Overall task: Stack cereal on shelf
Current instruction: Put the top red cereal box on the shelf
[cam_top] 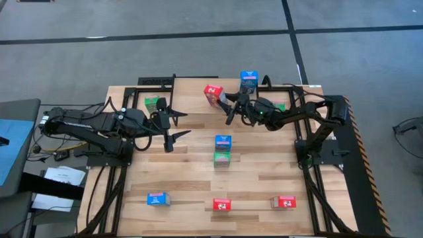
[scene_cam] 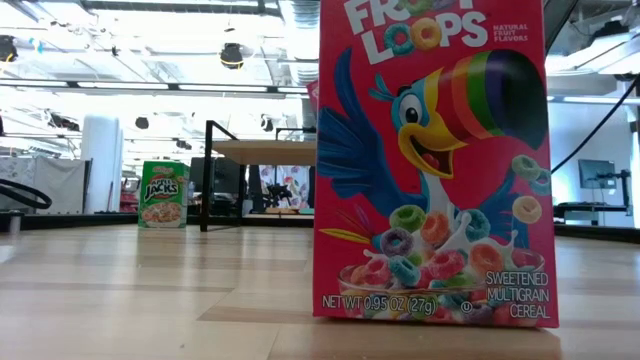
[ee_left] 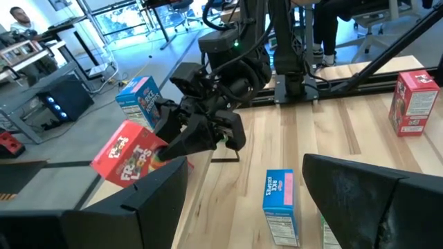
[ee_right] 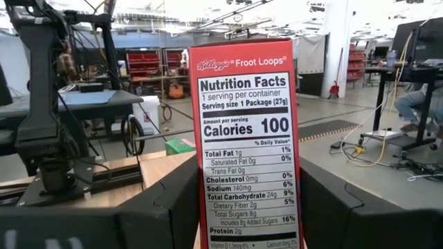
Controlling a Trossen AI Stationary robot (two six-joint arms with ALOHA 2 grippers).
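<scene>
Left gripper (cam_top: 173,123) waits left of the shelf (cam_top: 198,84), fingers released, empty. Right gripper (cam_top: 228,106) grasps a red cereal box (cam_top: 213,93) over the shelf: level it, lower squarely beside the blue box (cam_top: 248,80), then release.

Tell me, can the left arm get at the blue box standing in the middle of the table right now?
Probably yes. The left gripper is open and empty, and bare tabletop lies between it and the blue box. The right gripper, shut on a red box, works farther back.
</scene>
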